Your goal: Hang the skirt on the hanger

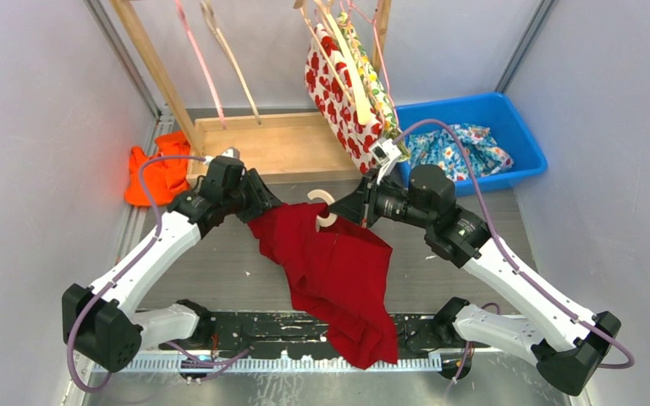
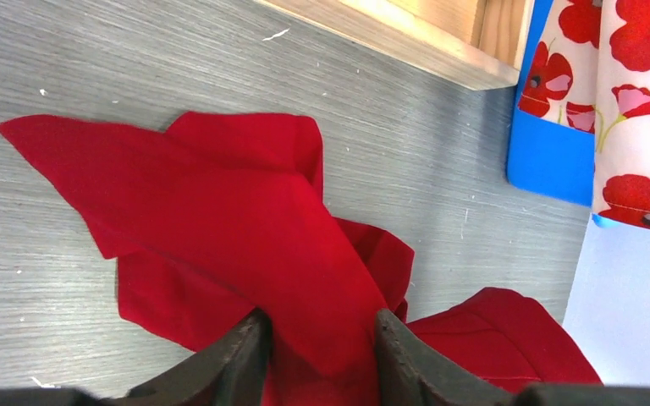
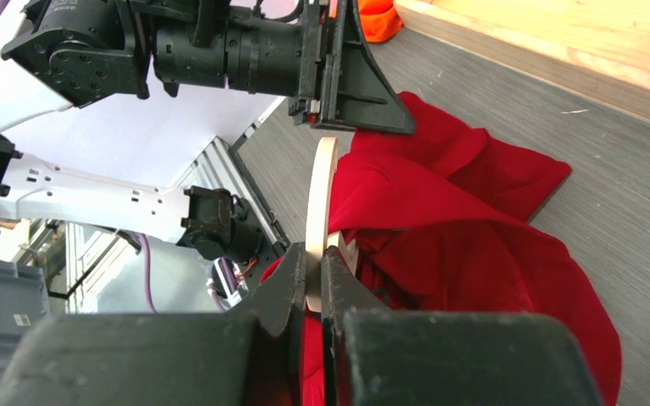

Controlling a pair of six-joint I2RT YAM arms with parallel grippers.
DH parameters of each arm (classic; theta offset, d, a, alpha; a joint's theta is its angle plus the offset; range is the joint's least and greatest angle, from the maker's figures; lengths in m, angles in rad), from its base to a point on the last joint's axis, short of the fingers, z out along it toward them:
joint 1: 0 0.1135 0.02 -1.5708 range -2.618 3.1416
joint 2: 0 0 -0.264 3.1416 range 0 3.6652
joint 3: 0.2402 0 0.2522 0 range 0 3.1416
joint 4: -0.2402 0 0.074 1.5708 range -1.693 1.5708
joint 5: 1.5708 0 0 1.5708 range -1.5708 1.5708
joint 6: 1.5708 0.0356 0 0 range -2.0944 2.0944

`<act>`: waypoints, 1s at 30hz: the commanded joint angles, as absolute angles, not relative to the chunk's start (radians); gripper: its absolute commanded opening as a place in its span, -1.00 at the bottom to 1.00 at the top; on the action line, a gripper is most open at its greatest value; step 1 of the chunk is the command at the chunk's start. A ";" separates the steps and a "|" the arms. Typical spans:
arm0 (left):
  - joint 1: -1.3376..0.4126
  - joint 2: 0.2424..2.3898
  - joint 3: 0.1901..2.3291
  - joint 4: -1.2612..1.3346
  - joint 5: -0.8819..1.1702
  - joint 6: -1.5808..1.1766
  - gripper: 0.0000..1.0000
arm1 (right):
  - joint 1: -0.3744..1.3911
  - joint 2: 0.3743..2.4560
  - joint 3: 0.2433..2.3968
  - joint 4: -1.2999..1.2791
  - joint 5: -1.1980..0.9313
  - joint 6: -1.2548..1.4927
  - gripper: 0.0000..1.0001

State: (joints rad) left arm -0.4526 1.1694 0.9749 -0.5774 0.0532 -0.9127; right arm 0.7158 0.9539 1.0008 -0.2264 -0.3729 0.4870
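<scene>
The red skirt [image 1: 338, 279], seemingly limp and light, trails below the wooden hanger [image 3: 322, 194] pinched in the right claw [image 3: 313, 279], while beside the hanger the left claw [image 2: 317, 338] straddles a fold, probably the best hold, its grip unclear.

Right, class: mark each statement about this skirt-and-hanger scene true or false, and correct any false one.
1. The right gripper is shut on the wooden hanger. True.
2. The red skirt lies in the blue bin. False: it is spread on the table; the bin holds floral cloth.
3. The left gripper has red fabric between its fingers. True.
4. The orange cloth hangs on the wooden rack. False: it lies beside the rack's base; a poppy-print garment hangs there.
</scene>
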 commanded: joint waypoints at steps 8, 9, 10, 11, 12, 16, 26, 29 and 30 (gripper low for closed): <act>-0.456 1.156 0.999 -0.572 -0.013 -0.853 -0.63 | 0.713 0.916 1.026 -0.119 -0.382 0.501 -0.98; -0.455 1.152 0.999 -0.580 -0.022 -0.850 -0.73 | 0.712 0.914 1.029 -0.120 -0.384 0.500 -0.98; -0.456 1.150 0.999 -0.587 -0.030 -0.846 -0.78 | 0.713 0.914 1.029 -0.120 -0.384 0.500 -0.98; -0.455 1.144 0.998 -0.593 -0.038 -0.841 -0.79 | 0.712 0.915 1.029 -0.120 -0.383 0.500 -0.98; -0.455 1.141 0.996 -0.597 -0.045 -0.839 -0.80 | 0.712 0.914 1.028 -0.120 -0.383 0.500 -0.98; -0.454 1.127 0.992 -0.616 -0.071 -0.829 -0.83 | 0.713 0.917 1.029 -0.120 -0.382 0.499 -0.98; -0.446 1.091 0.986 -0.653 -0.123 -0.807 -0.91 | 0.712 0.923 1.042 -0.128 -0.381 0.498 -0.98; -0.443 1.079 0.988 -0.665 -0.135 -0.801 -0.91 | 0.712 0.930 1.046 -0.130 -0.382 0.497 -0.98; -0.442 1.076 0.989 -0.668 -0.139 -0.799 -0.91 | 0.713 0.933 1.049 -0.131 -0.381 0.496 -0.98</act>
